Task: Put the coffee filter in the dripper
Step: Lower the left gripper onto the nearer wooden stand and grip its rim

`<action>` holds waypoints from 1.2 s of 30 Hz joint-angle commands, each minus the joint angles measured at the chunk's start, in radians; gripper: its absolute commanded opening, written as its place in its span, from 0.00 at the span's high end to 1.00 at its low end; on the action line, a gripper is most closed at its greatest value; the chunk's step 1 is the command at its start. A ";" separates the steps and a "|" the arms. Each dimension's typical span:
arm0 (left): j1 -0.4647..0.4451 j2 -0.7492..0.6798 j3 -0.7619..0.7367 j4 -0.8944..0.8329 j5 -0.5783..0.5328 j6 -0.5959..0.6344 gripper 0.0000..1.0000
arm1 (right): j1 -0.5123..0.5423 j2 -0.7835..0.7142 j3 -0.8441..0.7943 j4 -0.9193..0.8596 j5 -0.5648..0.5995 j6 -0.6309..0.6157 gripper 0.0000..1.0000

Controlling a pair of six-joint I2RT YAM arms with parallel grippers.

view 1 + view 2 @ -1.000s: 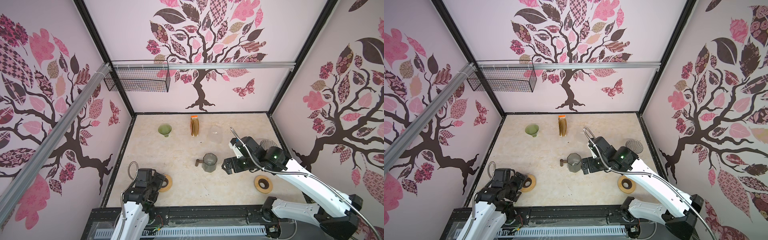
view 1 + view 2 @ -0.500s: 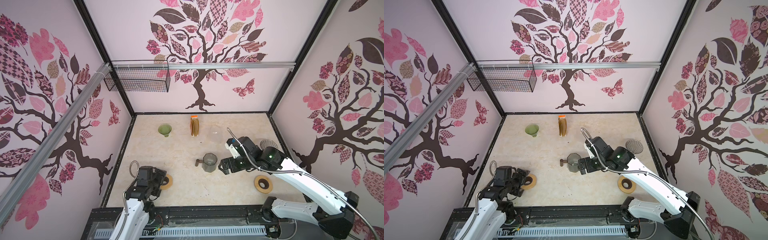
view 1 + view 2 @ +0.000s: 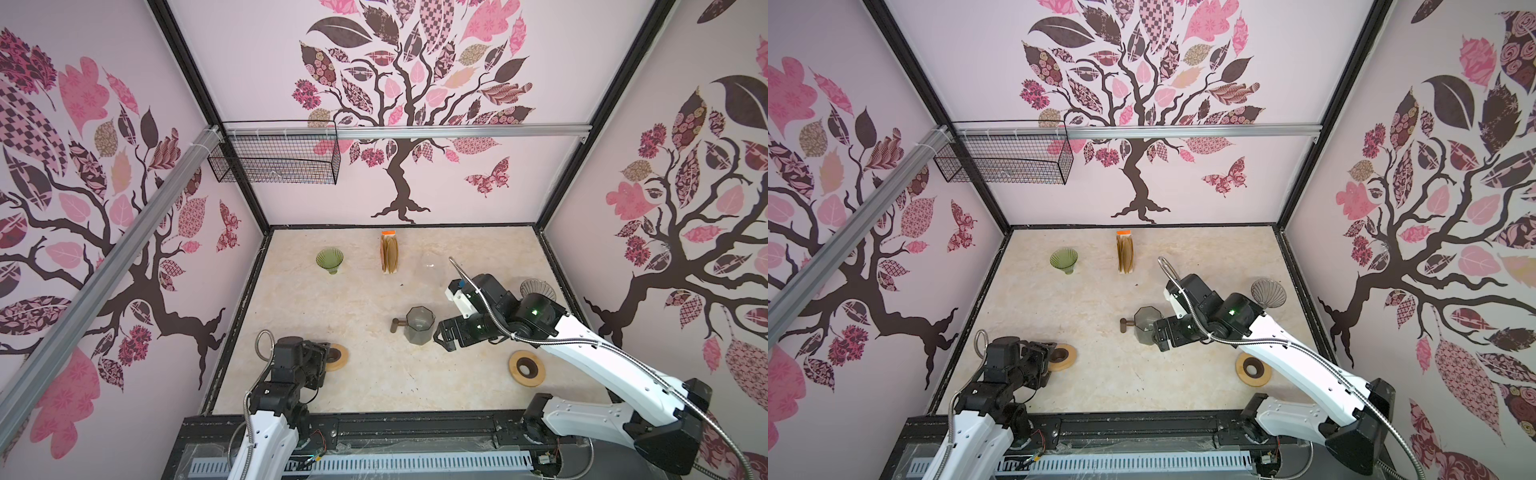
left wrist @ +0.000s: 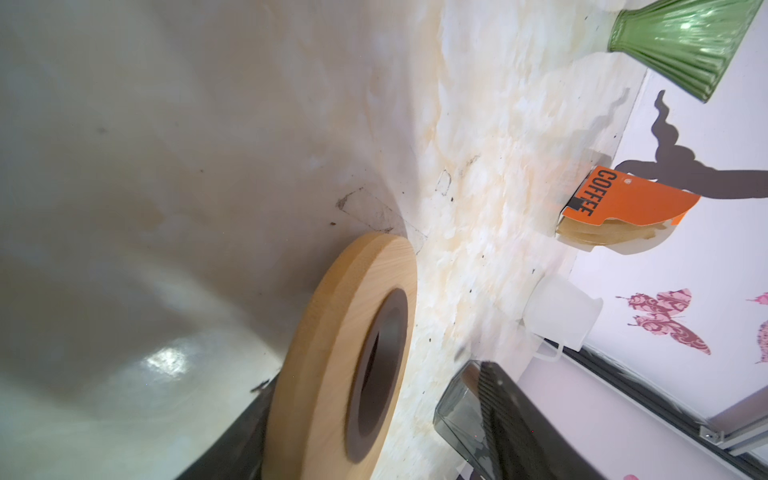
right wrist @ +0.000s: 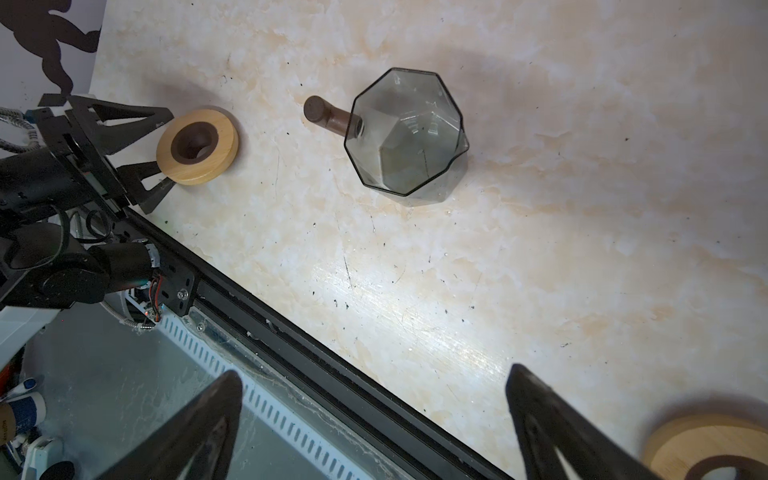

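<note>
Near paper filters (image 3: 390, 254) stands a ribbed green-glass dripper (image 3: 330, 259)

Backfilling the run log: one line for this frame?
left gripper open at ring | right gripper open by server | filters untouched, at back | green dripper empty

Both top views are looking down from high at the front over the whole table (image 3: 365, 374) to the back wall (image 3: 457, 203), sharing nearly everything. The left wrist camera is sitting very low beside a wooden ring (image 4: 345, 353), looking along the table toward the coffee filters (image 4: 623, 203). The right wrist camera is looking down from higher at a grey glass jug (image 5: 407, 133), sharing ring and jug with it.
</note>
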 commanded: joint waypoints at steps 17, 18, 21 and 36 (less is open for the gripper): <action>0.003 -0.008 -0.052 0.040 -0.028 -0.046 0.59 | 0.003 0.050 0.000 0.014 -0.037 -0.034 0.00; 0.003 -0.010 -0.052 0.040 -0.030 -0.048 0.60 | 0.003 0.050 0.000 0.014 -0.039 -0.034 0.00; 0.003 -0.011 -0.052 0.041 -0.036 -0.053 0.62 | 0.002 0.052 -0.001 0.015 -0.039 -0.034 0.00; 0.004 -0.019 -0.061 0.051 -0.050 -0.083 0.69 | 0.003 0.067 0.004 0.013 -0.042 -0.048 0.00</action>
